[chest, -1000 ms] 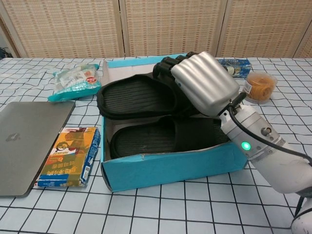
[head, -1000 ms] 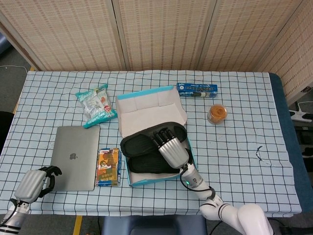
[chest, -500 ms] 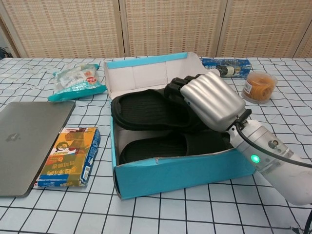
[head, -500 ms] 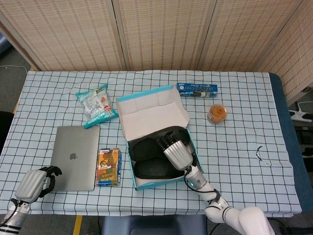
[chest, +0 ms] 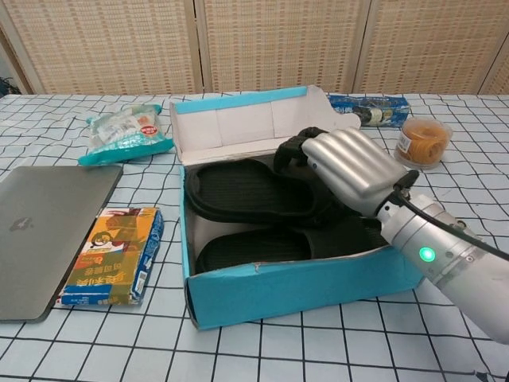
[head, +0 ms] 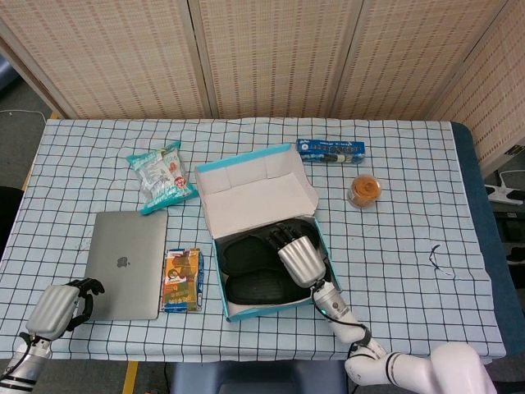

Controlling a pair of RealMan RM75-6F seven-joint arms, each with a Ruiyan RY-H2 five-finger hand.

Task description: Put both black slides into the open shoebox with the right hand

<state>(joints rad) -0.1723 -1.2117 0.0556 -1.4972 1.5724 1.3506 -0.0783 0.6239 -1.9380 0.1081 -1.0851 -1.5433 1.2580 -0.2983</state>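
The open blue shoebox (head: pixel 258 193) (chest: pixel 294 286) stands mid-table with its lid flap up at the back. Both black slides lie inside it: the far slide (head: pixel 244 253) (chest: pixel 242 191) and the near slide (head: pixel 258 287) (chest: pixel 254 247), side by side. My right hand (head: pixel 300 259) (chest: pixel 350 165) is inside the box at its right end, fingers curled over the far slide's strap and gripping it. My left hand (head: pixel 56 309) sits at the table's front left corner beside the laptop, fingers curled in on nothing.
A grey laptop (head: pixel 127 263) (chest: pixel 40 231) and a snack box (head: pixel 182 279) (chest: pixel 115 255) lie left of the shoebox. A teal chip bag (head: pixel 162 175) sits behind them. A blue packet (head: pixel 330 150), an orange-filled jar (head: pixel 363 190) and spectacles (head: pixel 439 258) are to the right.
The shoebox slid to the right. My right hand lowered the far slide from above the box rim down into the box. The left hand has not moved.
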